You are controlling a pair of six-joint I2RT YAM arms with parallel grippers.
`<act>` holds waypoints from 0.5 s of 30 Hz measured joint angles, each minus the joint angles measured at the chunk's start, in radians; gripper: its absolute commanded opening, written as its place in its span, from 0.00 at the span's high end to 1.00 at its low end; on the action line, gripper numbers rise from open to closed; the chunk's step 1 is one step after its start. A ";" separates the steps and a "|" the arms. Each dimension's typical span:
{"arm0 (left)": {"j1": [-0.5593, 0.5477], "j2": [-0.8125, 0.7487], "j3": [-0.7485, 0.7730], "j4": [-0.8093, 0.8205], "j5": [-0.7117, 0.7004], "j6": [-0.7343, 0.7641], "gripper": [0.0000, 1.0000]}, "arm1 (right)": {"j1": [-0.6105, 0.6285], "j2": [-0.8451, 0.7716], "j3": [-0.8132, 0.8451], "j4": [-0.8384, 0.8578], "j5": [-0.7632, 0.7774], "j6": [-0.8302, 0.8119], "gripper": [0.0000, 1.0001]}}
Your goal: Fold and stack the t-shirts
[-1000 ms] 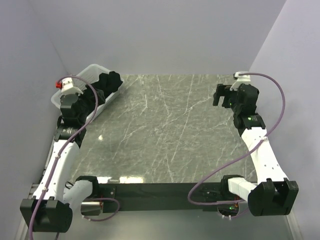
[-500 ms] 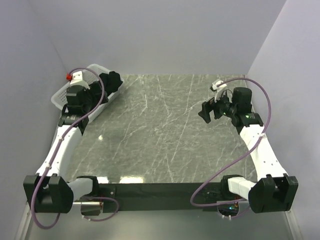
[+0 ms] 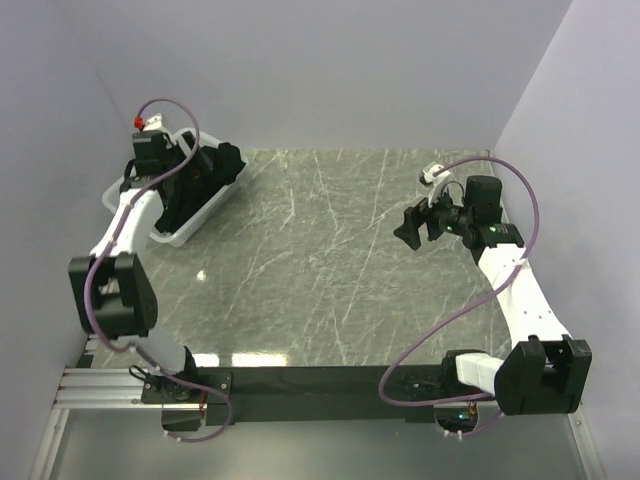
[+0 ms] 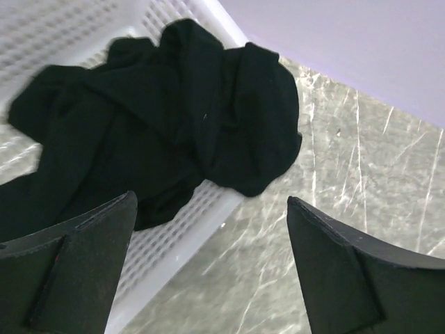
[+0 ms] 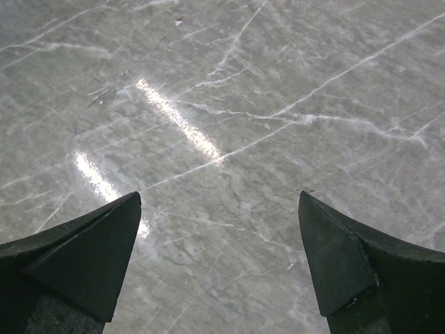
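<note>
The grey marbled table (image 3: pixel 330 280) is bare across its middle, which looks like the room kept for spreading and folding. At its far left corner sits the white mesh basket (image 4: pixel 184 226), tipped a little toward the table. The black t-shirts (image 4: pixel 174 118) lie in it as one crumpled heap, and I cannot tell how many there are. One rounded fold spills over the basket's rim toward the table, so nothing has been laid out or folded yet. The left gripper (image 4: pixel 212 202) hangs over that heap with its jaws spread wide. It holds nothing, and the left wrist view does not show it touching the cloth; I judge the wide spread is meant to take in a thick bunch of cloth. The right gripper (image 5: pixel 219 196) hovers over bare table on the right side, well apart from the basket. Its jaws are also wide apart and empty, probably placed to take a share of the shirt once it is out.
</note>
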 measured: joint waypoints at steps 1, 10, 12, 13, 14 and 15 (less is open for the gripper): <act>0.000 0.046 0.037 -0.013 0.014 -0.012 0.07 | -0.005 0.000 -0.002 -0.001 -0.005 0.000 0.00; 0.000 0.359 0.311 -0.047 0.049 -0.156 0.25 | -0.037 0.011 -0.004 0.000 -0.015 0.001 0.00; -0.001 0.409 0.351 -0.061 0.047 -0.184 0.29 | -0.039 0.021 -0.004 0.000 -0.016 0.001 0.00; 0.000 0.428 0.364 -0.068 0.047 -0.196 0.29 | -0.041 0.025 -0.004 0.000 -0.016 0.001 0.00; -0.001 0.444 0.375 -0.072 0.047 -0.207 0.30 | -0.045 0.029 -0.004 0.000 -0.016 0.001 0.00; -0.001 0.460 0.386 -0.079 0.046 -0.217 0.34 | -0.048 0.032 -0.004 0.000 -0.016 0.002 0.00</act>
